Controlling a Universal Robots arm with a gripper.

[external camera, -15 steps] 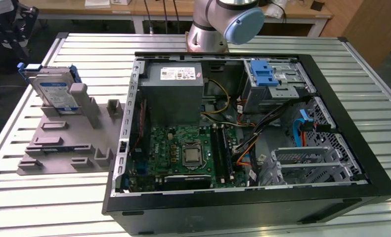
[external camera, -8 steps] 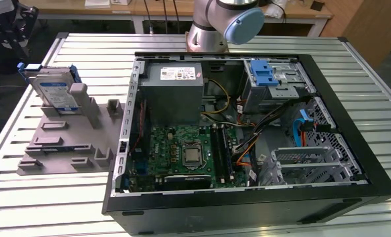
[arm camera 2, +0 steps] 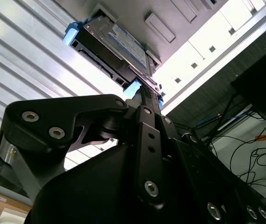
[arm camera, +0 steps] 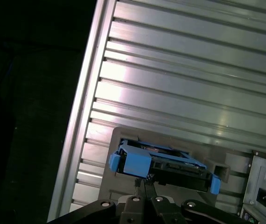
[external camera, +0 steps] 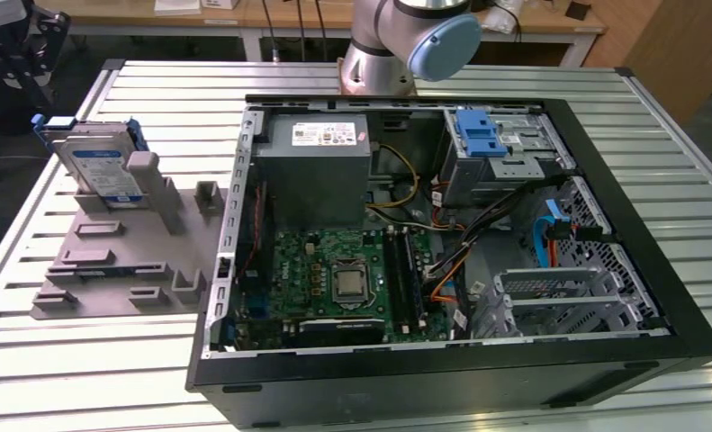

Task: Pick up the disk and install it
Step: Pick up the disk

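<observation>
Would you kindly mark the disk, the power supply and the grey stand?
disk (external camera: 99,169), exterior view, its label face
power supply (external camera: 317,187), exterior view, its grey top
grey stand (external camera: 139,245), exterior view, its flat base

In the exterior view the grey robot arm (external camera: 380,49) rises as a thick upright segment to a rounded joint closed by a pale blue cap (external camera: 442,43). In the second wrist view the black metal hand (arm camera 2: 147,93) stretches away from the camera, a broad bolted outer link (arm camera 2: 53,126) folded in beside its long central bar. In the first wrist view the hand's two slim fingers (arm camera: 137,185) stand drawn close together, their tips nearly meeting.
</observation>
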